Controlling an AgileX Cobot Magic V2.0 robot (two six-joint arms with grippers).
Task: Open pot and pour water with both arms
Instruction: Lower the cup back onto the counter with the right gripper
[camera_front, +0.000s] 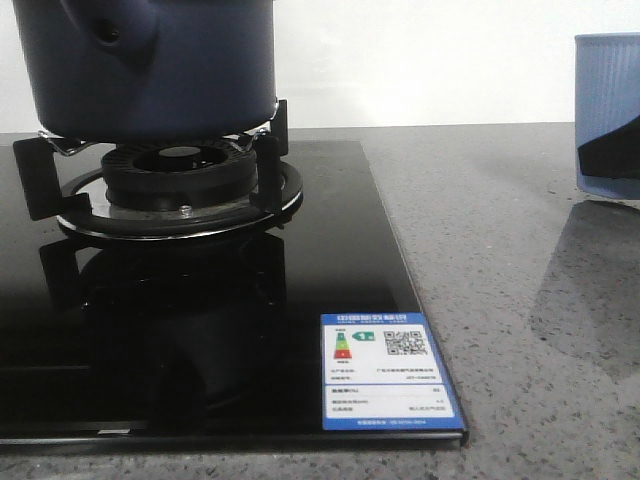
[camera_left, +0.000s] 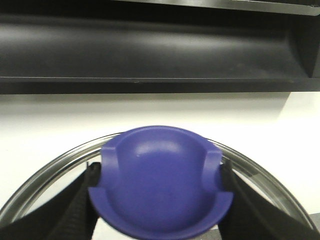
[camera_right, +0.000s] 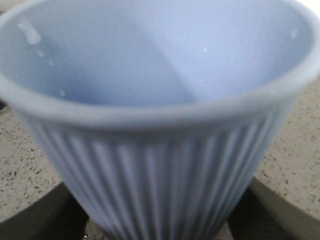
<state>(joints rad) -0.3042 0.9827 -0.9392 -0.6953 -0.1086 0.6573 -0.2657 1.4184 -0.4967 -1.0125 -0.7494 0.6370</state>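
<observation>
While your left fingers pinch the purple knob of the lid from both sides, lift straight up so the steel rim comes off level and the knob cannot slip. Your right fingers sit against either flank of the ribbed light blue cup, closed on it as far as I can judge; keep it upright on the speckled tabletop. The pot stands on the burner grate of the black hob, well apart from the cup, which looks empty.
</observation>
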